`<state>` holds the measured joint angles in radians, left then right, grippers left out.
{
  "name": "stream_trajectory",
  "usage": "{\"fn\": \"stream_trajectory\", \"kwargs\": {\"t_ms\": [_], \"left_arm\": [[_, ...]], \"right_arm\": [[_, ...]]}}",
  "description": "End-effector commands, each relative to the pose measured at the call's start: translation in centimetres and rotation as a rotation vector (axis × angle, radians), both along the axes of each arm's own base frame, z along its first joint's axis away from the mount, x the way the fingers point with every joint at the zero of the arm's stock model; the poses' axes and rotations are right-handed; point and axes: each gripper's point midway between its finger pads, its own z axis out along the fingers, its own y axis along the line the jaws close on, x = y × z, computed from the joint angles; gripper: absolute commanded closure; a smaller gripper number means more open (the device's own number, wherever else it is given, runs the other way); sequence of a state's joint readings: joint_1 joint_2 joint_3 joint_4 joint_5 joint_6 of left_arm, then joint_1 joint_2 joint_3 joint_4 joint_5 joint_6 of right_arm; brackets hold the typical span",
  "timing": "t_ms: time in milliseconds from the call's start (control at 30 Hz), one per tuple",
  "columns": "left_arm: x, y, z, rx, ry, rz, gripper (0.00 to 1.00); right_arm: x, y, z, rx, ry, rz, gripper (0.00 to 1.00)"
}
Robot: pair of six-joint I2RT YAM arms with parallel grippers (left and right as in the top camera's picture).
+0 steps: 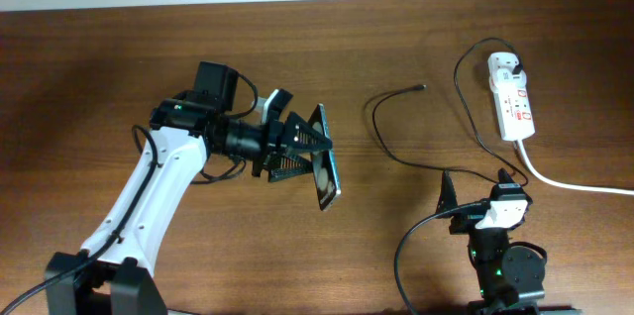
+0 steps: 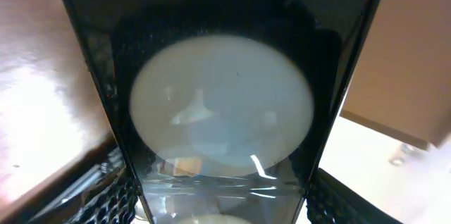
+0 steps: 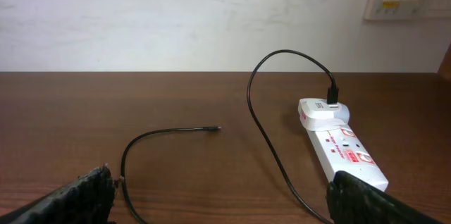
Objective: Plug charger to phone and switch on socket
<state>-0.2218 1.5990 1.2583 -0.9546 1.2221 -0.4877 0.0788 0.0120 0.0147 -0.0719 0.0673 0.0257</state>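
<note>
My left gripper (image 1: pixel 315 161) is shut on the phone (image 1: pixel 325 159) and holds it on edge above the table's middle. In the left wrist view the phone (image 2: pixel 222 111) fills the frame between the fingers, with a white round patch on it. The charger cable (image 1: pixel 396 122) loops across the table, its connector tip (image 1: pixel 423 87) lying free and its plug (image 1: pixel 515 61) in the socket (image 1: pixel 511 97) at the far right. My right gripper (image 1: pixel 478 188) is open and empty at the front right; its view shows the tip (image 3: pixel 215 128), the cable (image 3: pixel 264 129) and the socket (image 3: pixel 342 146).
The socket's thick white cord (image 1: pixel 565 181) runs off to the right edge. A wall (image 3: pixel 176 20) stands behind the table's far edge.
</note>
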Motion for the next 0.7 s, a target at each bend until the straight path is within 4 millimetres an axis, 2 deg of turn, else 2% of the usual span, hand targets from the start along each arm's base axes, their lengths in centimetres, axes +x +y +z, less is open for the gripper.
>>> {"fn": "stream_trajectory", "kwargs": {"t_ms": [0,67,233,667], "left_arm": [[-0.3,0.1,2.2,-0.105,0.128,0.020,0.40],[-0.1,0.5,2.5,-0.111,0.204,0.051,0.41],[-0.4,0.5,3.9,-0.187,0.222,0.025,0.42],[-0.4,0.5,4.0,-0.194,0.222,0.022,0.43]], "right_arm": [[0.0,-0.1,-0.3,0.003,0.003,-0.006,0.01],[0.0,-0.1,-0.3,0.003,0.003,-0.006,0.01],[0.0,-0.1,-0.3,0.003,0.003,-0.006,0.01],[0.0,-0.1,-0.3,0.003,0.003,-0.006,0.01]]}}
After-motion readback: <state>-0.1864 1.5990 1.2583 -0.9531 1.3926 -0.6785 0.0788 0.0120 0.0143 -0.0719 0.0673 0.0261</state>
